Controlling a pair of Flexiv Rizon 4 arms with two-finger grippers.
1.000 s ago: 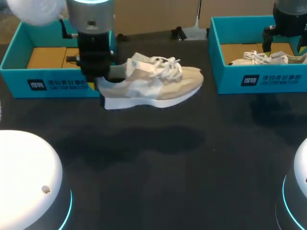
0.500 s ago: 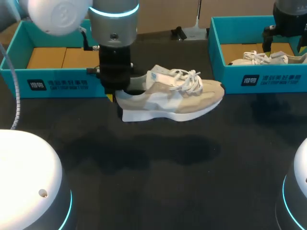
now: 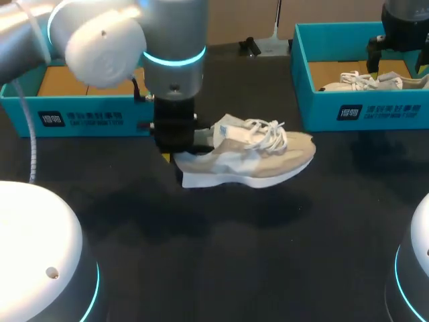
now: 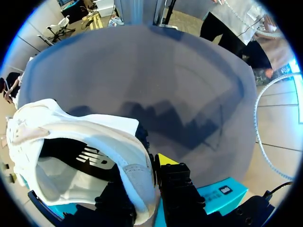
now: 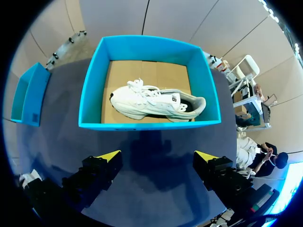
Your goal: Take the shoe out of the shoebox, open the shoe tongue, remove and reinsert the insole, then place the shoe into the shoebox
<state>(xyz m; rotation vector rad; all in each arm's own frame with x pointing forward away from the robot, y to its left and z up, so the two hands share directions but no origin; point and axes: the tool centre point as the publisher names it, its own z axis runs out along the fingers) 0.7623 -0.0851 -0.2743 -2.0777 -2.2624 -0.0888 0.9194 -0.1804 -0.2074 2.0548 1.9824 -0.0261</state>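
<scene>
**Left arm.** The left gripper point(image 3: 175, 146) is closed on the heel of the beige-and-white lace-up sneaker point(image 3: 251, 157). In the left wrist view, the padded heel collar is pinched between the two dark fingers, which stand only a narrow gap apart. One yellow tip point(image 4: 165, 159) shows beside the collar; the other is hidden behind the shoe.

**Shoe position.** The sneaker is outside both boxes, over the black table top point(image 3: 221, 268) near its middle. It lies roughly level, with the toe pointing towards the robot's right. Its shadow falls apart from the sole, so the shoe appears to be held off the surface. The laces are tied, and the dark insole shows inside the opening in the left wrist view.

**Boxes.** The open teal cardboard shoebox point(image 3: 67, 119) at the far left shows a bare brown floor. A second open teal shoebox point(image 5: 142, 124) at the far right contains a white lace-up sneaker point(image 5: 156, 105) lying on its side.

**Right arm.** The right gripper point(image 5: 158, 157) hangs near the front wall of the right-hand box. Its fingers are spread wide and grip nothing.
</scene>
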